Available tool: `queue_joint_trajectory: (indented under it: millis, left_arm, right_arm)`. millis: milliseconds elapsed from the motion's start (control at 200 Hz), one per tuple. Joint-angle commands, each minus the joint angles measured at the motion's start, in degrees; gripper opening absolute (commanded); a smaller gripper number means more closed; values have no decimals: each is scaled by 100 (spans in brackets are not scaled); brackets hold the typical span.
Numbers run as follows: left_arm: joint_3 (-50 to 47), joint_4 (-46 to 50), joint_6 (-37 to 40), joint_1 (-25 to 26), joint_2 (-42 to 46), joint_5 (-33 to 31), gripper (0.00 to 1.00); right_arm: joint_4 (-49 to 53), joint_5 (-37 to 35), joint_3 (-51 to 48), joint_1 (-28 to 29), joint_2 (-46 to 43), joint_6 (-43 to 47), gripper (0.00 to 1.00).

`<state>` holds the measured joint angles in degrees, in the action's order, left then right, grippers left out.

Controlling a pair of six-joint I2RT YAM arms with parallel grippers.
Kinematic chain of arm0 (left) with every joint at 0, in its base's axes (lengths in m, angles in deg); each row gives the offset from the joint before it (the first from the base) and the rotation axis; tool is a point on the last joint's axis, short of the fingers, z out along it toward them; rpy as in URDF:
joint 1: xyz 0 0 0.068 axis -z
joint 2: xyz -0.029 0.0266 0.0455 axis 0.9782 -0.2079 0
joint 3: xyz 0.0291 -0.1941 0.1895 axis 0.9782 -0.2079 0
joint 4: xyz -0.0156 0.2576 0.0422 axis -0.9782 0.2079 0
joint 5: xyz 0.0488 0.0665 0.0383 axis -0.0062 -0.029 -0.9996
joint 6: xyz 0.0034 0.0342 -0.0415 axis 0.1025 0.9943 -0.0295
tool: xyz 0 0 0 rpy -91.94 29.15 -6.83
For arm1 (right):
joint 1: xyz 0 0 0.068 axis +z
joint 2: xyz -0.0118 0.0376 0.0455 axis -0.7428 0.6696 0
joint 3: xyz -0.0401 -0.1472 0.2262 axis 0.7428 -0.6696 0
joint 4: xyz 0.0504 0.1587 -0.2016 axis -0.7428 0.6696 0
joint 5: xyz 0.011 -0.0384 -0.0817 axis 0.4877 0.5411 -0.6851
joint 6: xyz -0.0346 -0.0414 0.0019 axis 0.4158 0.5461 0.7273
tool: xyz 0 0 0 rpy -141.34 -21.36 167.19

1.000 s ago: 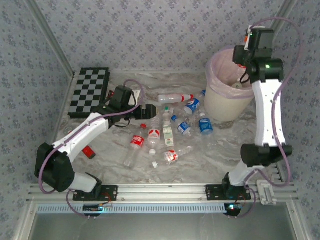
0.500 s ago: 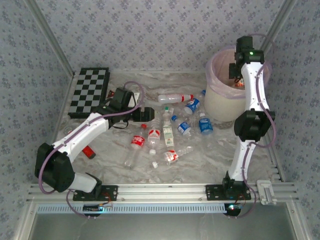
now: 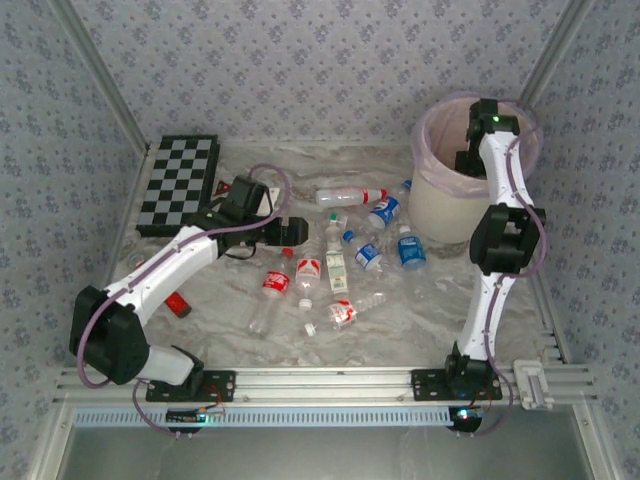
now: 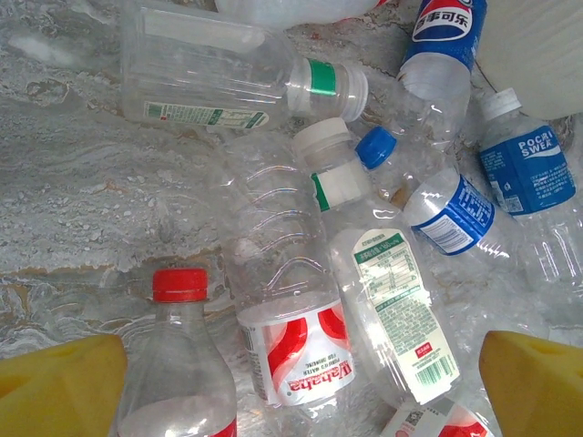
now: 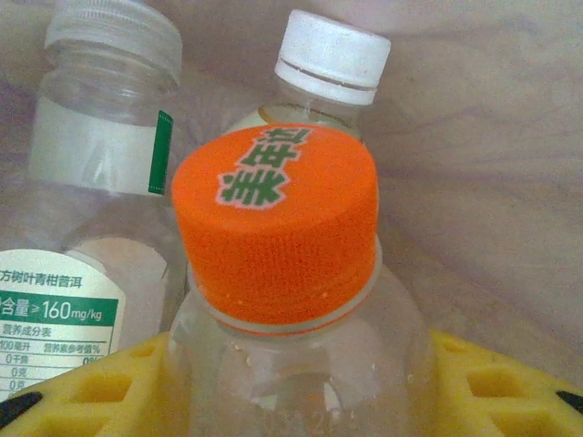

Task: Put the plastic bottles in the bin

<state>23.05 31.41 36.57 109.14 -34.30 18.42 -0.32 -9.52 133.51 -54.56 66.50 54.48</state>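
1. Hovering over the scattered heap, my left gripper (image 3: 292, 228) has its yellow fingers (image 4: 55, 387) spread wide, with nothing between them.
2. Straight below that gap lies the red-label bottle (image 4: 282, 309). It is clear, ribbed and thin-walled. Its long axis runs away from me, crosswise to my closing line, so I judge a plain descent would bracket it.
3. A red-capped bottle (image 4: 182, 364) crowds its left side. A flatter, smoother green-label bottle (image 4: 387, 314) presses against its right, so a clean single grab looks tight.
4. Farther right lie the blue-label bottles (image 4: 451, 214), crinkled, with glossy sleeves. They lie toward the bin (image 3: 440, 210), closer to my right arm's side.
5. That bin is a round cream bucket with a translucent pink liner (image 3: 428, 125). It stands at the far right of the marbled table (image 3: 400, 320), well apart from my left gripper.
6. My right gripper (image 3: 470, 160) reaches inside the rim. Its yellow pads (image 5: 474, 382) are clamped on the shoulders of the orange-capped bottle (image 5: 273, 228), whose ridged cap points up the wrist.
7. Beyond it a white-capped bottle (image 5: 332, 55) rests against the liner. I judge that letting go is all this bottle needs.
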Motion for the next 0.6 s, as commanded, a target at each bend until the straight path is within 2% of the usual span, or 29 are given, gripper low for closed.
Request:
queue_joint_trajectory:
  millis: [0,85,215,285,595]
  left_arm:
    - [-26,142,107,32,209,-84,99]
    - [-43,136,98,32,225,-87,99]
    - [-44,129,98,33,242,-103,99]
    - [-32,142,107,41,246,-95,99]
    - [198,637,640,33,323,-271,99]
  right_arm:
    - [-302,170,-483,-90,392,-140,4]
    - [-371,149,-655,-93,344,-147,17]
    - [-403,68,-682,-84,67,-148,51]
    - [-277,22,-497,-79,-89,-118,63]
    - [664,-321,895,76,-838,-19,85]
